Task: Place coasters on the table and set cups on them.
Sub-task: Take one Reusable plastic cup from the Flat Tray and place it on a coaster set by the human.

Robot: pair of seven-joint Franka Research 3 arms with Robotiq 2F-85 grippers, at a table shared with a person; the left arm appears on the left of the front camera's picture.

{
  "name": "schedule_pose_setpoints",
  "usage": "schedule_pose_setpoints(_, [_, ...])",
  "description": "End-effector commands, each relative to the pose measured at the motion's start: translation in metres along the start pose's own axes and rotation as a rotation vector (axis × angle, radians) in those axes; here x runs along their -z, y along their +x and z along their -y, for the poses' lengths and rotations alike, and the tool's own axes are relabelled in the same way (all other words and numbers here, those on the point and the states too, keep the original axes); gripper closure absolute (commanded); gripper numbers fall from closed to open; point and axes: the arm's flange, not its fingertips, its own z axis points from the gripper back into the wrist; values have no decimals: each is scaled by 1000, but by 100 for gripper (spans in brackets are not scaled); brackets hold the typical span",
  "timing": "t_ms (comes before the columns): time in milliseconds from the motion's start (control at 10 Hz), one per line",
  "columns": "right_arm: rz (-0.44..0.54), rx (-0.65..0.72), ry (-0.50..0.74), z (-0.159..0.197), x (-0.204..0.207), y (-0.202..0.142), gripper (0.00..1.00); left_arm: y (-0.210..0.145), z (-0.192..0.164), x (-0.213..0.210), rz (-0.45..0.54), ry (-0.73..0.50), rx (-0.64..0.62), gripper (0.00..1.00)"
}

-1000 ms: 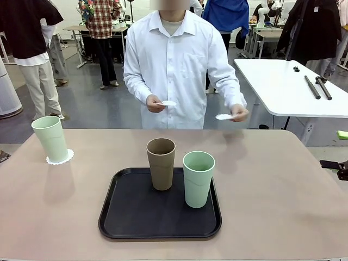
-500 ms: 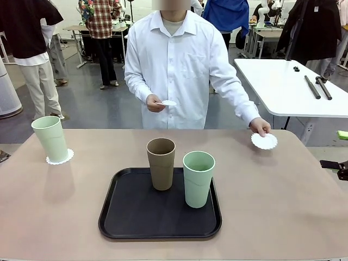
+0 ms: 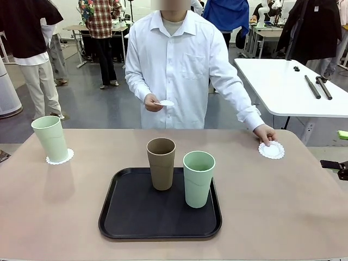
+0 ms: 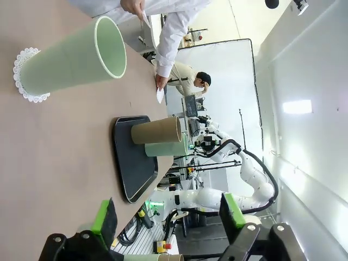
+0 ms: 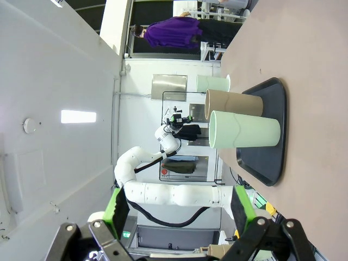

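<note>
the beige table (image 3: 283, 206) carries a black tray (image 3: 125, 217) near its middle. beyond the tray's far edge stands a person (image 3: 174, 60) in a white shirt. one arm reaches down and out to the right of the tray, and its outstretched hand (image 3: 265, 133) is palm down with fingertips on the right coaster (image 3: 271, 150), which lies flat on the table well right of the tray. the other arm is bent at the elbow, its raised hand (image 3: 153, 102) pinching the held coaster (image 3: 166, 103) at waist height beyond the tray. the brown cup (image 3: 161, 163) stands upright on the tray's far part, and the near green cup (image 3: 198, 178) is just beside it to the right, also on the tray. the far-left green cup (image 3: 50, 138) stands well left of the tray on the left coaster (image 3: 60, 159). the left gripper (image 4: 168, 217) and right gripper (image 5: 179, 209) hang with jaws spread wide, gripping nothing
</note>
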Motion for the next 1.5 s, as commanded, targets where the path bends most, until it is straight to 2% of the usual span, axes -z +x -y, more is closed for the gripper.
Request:
schedule_pose_setpoints(0, [13, -6, 25, -3, 2, 3, 0, -3, 2, 0, 9, -3, 4, 0])
schedule_pose_setpoints(1400, [0, 0, 0, 0, 0, 0, 0, -3, 2, 0, 9, -3, 4, 0])
